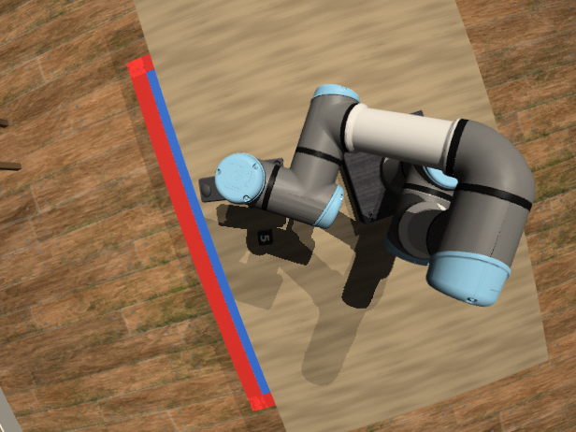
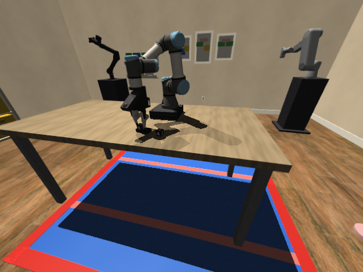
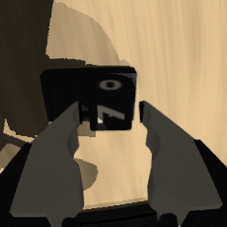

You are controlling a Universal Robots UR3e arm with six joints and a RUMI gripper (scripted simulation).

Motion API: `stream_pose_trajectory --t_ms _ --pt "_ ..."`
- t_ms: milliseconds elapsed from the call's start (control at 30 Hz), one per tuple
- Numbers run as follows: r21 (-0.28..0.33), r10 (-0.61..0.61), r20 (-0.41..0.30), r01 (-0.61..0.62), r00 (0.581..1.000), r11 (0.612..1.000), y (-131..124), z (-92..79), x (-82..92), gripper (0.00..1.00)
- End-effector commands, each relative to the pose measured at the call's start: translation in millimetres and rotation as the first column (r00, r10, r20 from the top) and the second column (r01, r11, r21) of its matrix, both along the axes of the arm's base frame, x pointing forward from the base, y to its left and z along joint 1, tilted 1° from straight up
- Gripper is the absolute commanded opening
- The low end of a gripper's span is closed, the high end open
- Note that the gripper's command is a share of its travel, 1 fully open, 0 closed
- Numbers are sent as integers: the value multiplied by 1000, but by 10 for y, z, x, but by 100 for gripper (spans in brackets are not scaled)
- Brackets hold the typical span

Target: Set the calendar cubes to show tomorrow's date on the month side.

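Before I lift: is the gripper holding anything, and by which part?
Nothing is held. The gripper stands open astride the black cube, with a gap showing beside one finger.
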State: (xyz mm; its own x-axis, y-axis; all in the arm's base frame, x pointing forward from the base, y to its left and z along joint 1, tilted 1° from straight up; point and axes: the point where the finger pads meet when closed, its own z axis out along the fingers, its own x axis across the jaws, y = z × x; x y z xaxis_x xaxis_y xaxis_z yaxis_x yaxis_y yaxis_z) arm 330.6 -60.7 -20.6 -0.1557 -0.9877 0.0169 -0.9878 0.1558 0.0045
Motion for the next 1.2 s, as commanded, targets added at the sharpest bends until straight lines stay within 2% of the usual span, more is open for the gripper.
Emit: stream_pose_trajectory --t_ms 0,400,433,1167 --pt "0 0 2 0 1000 1000 -3 1 4 29" --pt "0 0 1 0 1000 1000 -3 1 3 29" --pt "0 0 1 0 1000 1000 -3 1 3 11" --pt "0 0 1 0 1000 1000 -3 1 3 11"
